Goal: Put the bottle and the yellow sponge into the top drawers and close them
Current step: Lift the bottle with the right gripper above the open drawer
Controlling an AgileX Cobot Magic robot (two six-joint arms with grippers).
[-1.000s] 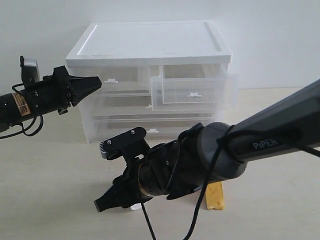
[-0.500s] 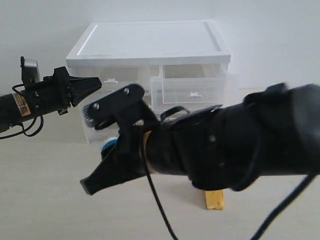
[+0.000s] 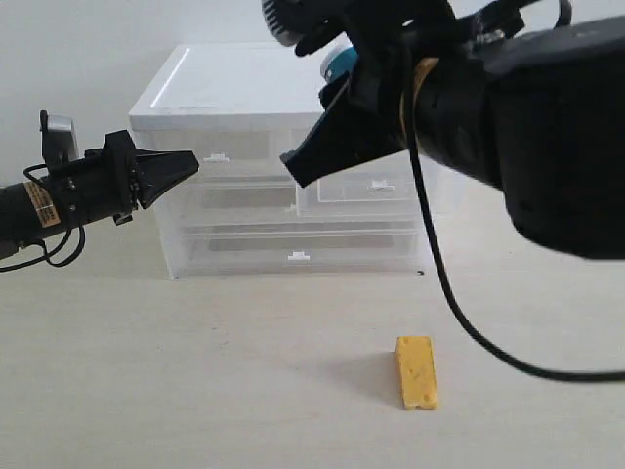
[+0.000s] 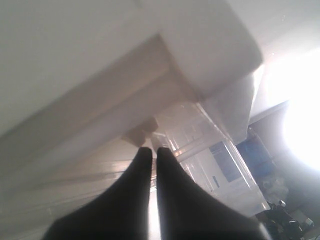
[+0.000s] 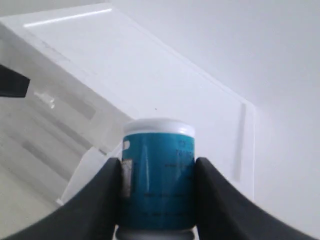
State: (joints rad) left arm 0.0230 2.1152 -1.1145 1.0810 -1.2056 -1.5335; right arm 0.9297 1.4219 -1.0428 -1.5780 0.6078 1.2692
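Beige tabletop [image 3: 146,371] carries the drawer unit [image 3: 244,93], above which the right gripper [image 5: 159,200] clamps the bottle [image 5: 158,150]; centre it over the open top drawer [image 3: 391,186] before releasing.

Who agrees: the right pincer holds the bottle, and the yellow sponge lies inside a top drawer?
Not quite. The exterior view shows the yellow sponge lying on the table, before the drawer unit; the right pincer does hold the bottle.

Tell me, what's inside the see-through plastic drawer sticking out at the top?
Nothing shows through the small strip of the translucent half-width top drawer left in view. The black right arm covers the rest, so I cannot tell. The white, teal-labelled bottle is in the right gripper.
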